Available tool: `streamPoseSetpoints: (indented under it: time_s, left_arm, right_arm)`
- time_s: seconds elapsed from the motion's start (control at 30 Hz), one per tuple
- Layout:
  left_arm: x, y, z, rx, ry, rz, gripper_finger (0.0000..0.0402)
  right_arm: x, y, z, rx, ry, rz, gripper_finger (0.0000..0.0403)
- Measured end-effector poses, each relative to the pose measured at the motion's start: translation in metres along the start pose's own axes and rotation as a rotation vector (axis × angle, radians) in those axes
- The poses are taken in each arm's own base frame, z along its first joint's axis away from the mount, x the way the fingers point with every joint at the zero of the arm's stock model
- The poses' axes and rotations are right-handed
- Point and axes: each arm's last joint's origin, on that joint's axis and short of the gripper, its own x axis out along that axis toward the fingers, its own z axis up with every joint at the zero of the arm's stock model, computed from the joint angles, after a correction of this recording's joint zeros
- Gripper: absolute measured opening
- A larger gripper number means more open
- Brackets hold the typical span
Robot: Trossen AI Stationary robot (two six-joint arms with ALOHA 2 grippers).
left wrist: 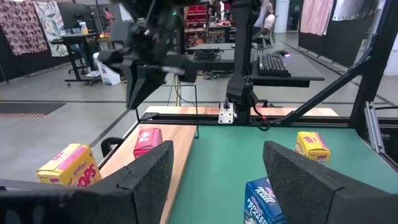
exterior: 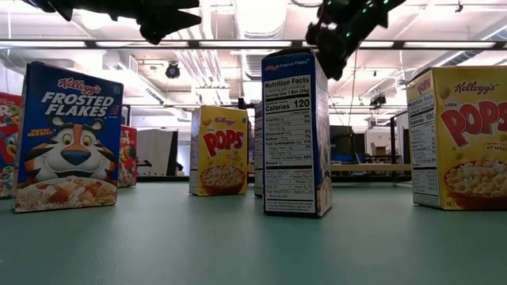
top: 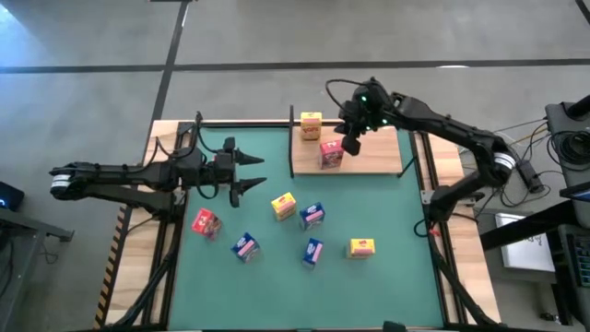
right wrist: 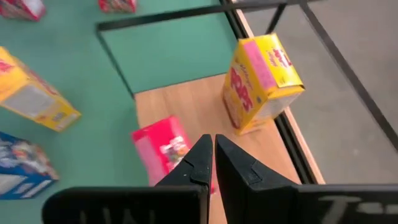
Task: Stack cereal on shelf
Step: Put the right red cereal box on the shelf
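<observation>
1. The shelf [top: 378, 155], a light-wood board with black posts, lies at the mat's [top: 387, 221] far edge and holds two boxes: a yellow box [top: 311, 125] at its back corner and a pink box [top: 331, 154] nearer the mat.
2. The right gripper [top: 351, 143] hangs above the shelf beside the pink box, fingers pressed together, holding nothing.
3. The left gripper [top: 247, 172] hovers over the mat's left side, fingers spread wide, empty.
4. Seven boxes remain on the mat: two red ones [top: 205, 222], a yellow one [top: 283, 206], three blue [top: 312, 214] [top: 245, 246] [top: 312, 251] and another yellow [top: 361, 246].
5. The low and wrist views show box print: Frosted Flakes [exterior: 67, 136], Pops [exterior: 219, 150].
6. Only the right wrist view shows the closed fingertips [right wrist: 200, 163] directly over the pink box.
</observation>
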Motion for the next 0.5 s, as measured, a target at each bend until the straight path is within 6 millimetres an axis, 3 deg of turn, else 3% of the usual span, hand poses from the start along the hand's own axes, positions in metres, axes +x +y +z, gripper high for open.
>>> streamPoseSetpoints:
  time_s: [0.2, 0.5]
  left_arm:
    - [0.0, 0.0, -0.001, -0.011, 0.015, -0.001, 0.0233]
    - [0.0, 0.0, -0.003, -0.054, 0.026, -0.001, 0.0233]
  right_arm:
    - [0.016, -0.011, 0.006, 0.007, 0.033, 0.004, 0.0038]
    - [0.012, -0.006, 0.014, -0.11, 0.079, 0.104, 0.016]
